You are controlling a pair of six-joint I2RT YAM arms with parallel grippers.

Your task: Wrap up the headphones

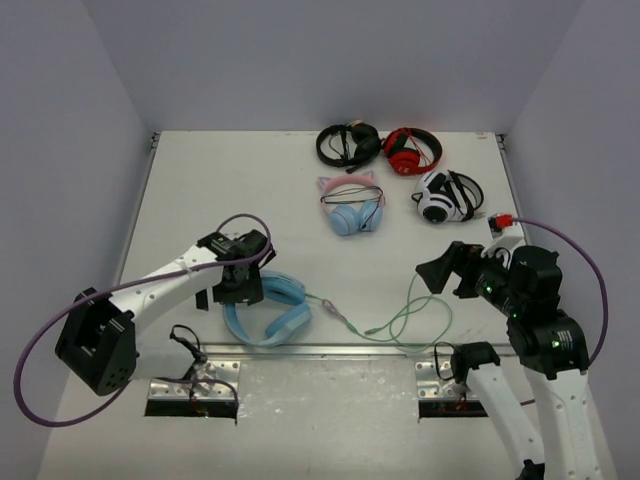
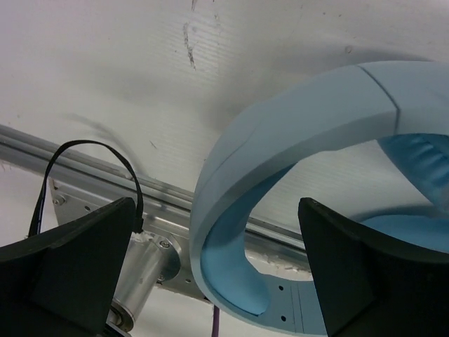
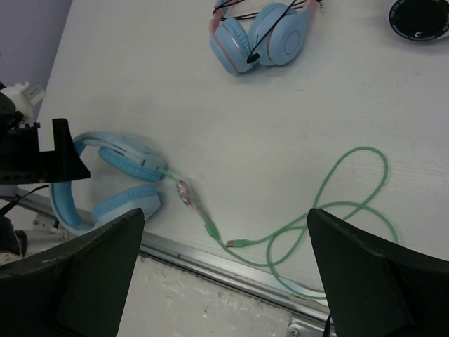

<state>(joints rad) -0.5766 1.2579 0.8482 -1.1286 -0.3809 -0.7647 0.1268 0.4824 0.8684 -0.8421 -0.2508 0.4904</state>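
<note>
No readable writing on any headset – marks too small to tell.

The headphones [image 1: 268, 312] lie flat at the near edge of the table [image 1: 200, 180], left of centre, headband toward the left, by the aluminium rail [image 1: 340, 350] that trims that edge. The left gripper [image 1: 240, 285] is down over their far-left side. In the left wrist view its fingers [image 2: 77, 267] are apart w/ the light-blue headband [image 2: 302, 112] arching between them; contact can't be told.

The cable [image 1: 345, 322] runs right from the ear cup along the near edge, then curls into loose loops [image 3: 358, 149]. The lowest loop lies on the rail.

The right gripper [image 1: 445, 272] hangs above the table's right side, beside the loops – jaws wide apart, nothing in them, cable seen between the fingers [image 3: 379, 274] from above.

Far side: black headphones [image 1: 348, 145], red-and-black headphones [image 1: 412, 150], cat-ear headphones [image 1: 350, 208], white-and-black headphones [image 1: 445, 197], all well apart from the task set. Bare tabletop between them and the cable; more at far left. Walls close in on 3 sides.
</note>
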